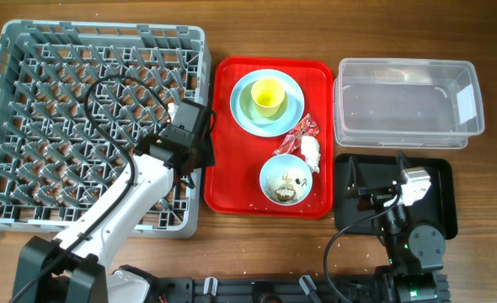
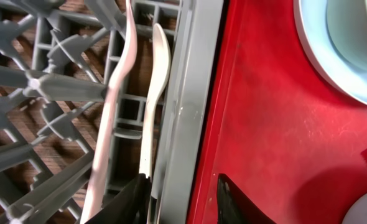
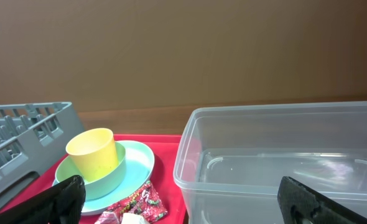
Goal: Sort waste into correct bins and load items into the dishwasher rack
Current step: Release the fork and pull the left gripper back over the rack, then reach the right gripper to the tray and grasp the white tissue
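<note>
My left gripper (image 2: 185,202) hangs over the right wall of the grey dishwasher rack (image 1: 29,126), jaws apart and astride that wall, holding nothing. The cream fork and spoon (image 2: 153,93) lie inside the rack along the wall, one beside the left finger (image 2: 134,200). On the red tray the yellow cup (image 1: 268,94) stands in the pale green bowl (image 1: 253,103) on the light blue plate (image 1: 292,109). The red wrapper (image 1: 303,128), the white tissue (image 1: 310,150) and the small blue bowl with food scraps (image 1: 285,179) lie nearer. My right gripper (image 3: 193,199) is wide open before the clear tub (image 3: 283,155).
The red serving tray (image 1: 232,181) lies between the rack and the bins. The clear tub (image 1: 408,105) is at the back right. The black tray (image 1: 442,181) lies in front of it, under my right arm (image 1: 410,189). The table's front edge holds the arm bases.
</note>
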`<move>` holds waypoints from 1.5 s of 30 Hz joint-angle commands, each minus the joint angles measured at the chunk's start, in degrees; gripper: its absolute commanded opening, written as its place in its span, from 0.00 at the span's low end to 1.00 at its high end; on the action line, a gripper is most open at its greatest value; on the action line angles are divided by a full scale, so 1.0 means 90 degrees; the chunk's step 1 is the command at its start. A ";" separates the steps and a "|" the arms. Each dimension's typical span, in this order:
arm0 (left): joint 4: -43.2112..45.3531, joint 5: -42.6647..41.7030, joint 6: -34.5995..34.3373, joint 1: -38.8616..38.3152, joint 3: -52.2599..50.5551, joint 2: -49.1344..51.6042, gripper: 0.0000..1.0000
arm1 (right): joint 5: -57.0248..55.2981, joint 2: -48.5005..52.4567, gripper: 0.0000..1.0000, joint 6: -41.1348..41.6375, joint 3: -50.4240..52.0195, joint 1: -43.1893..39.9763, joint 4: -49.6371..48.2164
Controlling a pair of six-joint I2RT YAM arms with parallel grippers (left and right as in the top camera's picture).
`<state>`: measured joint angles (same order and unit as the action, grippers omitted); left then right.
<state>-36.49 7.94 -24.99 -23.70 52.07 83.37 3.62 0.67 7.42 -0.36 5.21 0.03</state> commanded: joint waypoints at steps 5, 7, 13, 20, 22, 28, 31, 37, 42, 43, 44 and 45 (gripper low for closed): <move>-0.0085 -0.0602 -0.0114 -0.0022 0.0716 -0.2482 0.61 | 0.0032 -0.0027 1.00 -0.0039 0.0010 0.0015 -0.0019; -0.0481 -0.1627 -0.0112 -0.0022 0.0714 -0.2863 0.64 | 0.0034 -0.0027 1.00 -0.0039 0.0010 0.0015 -0.0017; -0.1559 -0.2577 -0.0117 -0.0019 0.0714 -0.2873 0.74 | 0.0032 -0.0027 1.00 -0.0039 0.0010 0.0015 -0.0019; -0.1744 -0.3191 -0.0109 -0.0019 0.0714 -0.2871 1.00 | 0.0034 -0.0027 1.00 -0.0039 0.0010 0.0015 -0.0019; -0.1739 -0.3174 -0.0107 -0.0019 0.0714 -0.2871 1.00 | 0.0034 -0.0027 1.00 -0.0039 0.0010 0.0015 -0.0019; -0.0306 -0.3094 -0.0134 0.0199 0.0716 -0.2943 1.00 | 0.0058 -0.0015 1.00 0.0809 0.0007 0.0015 -0.0019; -0.0231 -0.2810 -0.0124 0.0449 0.0716 -0.2953 1.00 | 0.0605 -0.0015 1.00 0.2244 -0.0119 0.0015 -0.0017; -0.0712 -0.2348 -0.0107 0.2018 0.0716 -0.3514 1.00 | 0.1178 0.1836 1.00 0.1739 -0.3398 0.0015 0.2657; -0.0872 -0.2348 -0.0107 0.2093 0.0716 -0.3373 1.00 | 0.2096 0.4949 1.00 0.1557 -0.7096 0.0015 0.5761; -0.0884 -0.2348 -0.0109 0.2093 0.0716 -0.3322 1.00 | 0.2837 0.5547 1.00 0.1591 -0.7441 0.0015 0.5884; -0.0884 -0.2348 -0.0107 0.2093 0.0716 -0.3286 1.00 | 0.3410 0.5855 0.69 0.1909 -0.7429 0.0015 0.5887; -0.0884 -0.2348 -0.0107 0.2093 0.0716 -0.3242 1.00 | 0.3558 0.6076 0.29 0.1909 -0.7427 0.0044 0.5984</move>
<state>-44.62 -13.50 -26.26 -5.21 58.48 53.23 24.12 49.19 22.70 -65.73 5.17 52.42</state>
